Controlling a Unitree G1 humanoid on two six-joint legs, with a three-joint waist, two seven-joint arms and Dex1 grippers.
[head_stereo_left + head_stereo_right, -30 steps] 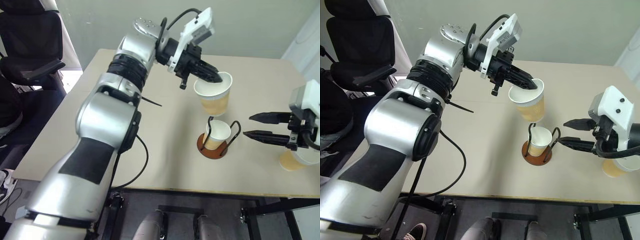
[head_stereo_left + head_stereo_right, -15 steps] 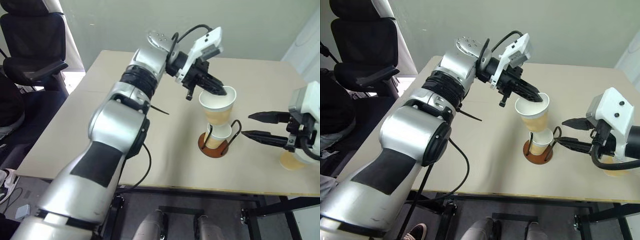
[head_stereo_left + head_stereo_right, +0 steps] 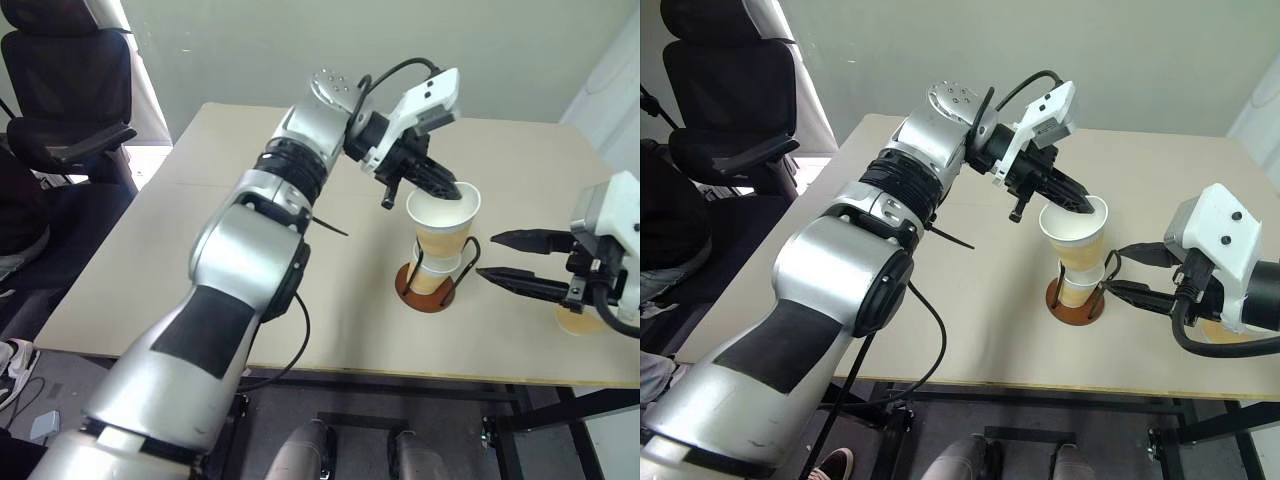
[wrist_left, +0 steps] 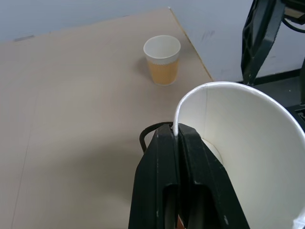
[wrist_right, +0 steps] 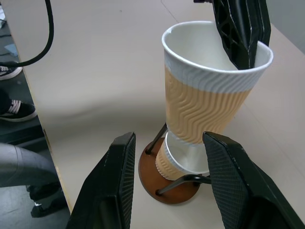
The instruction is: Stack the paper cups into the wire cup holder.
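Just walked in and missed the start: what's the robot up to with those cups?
It is stacking paper cups into the wire cup holder on the table. The left hand, shut on one cup's rim, has that cup partly nested in the cup already in the holder. The right hand waits open beside the holder, touching nothing. A third cup stands apart on the table.

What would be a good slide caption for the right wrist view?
Left hand lowers a cup into the cup in the holder.
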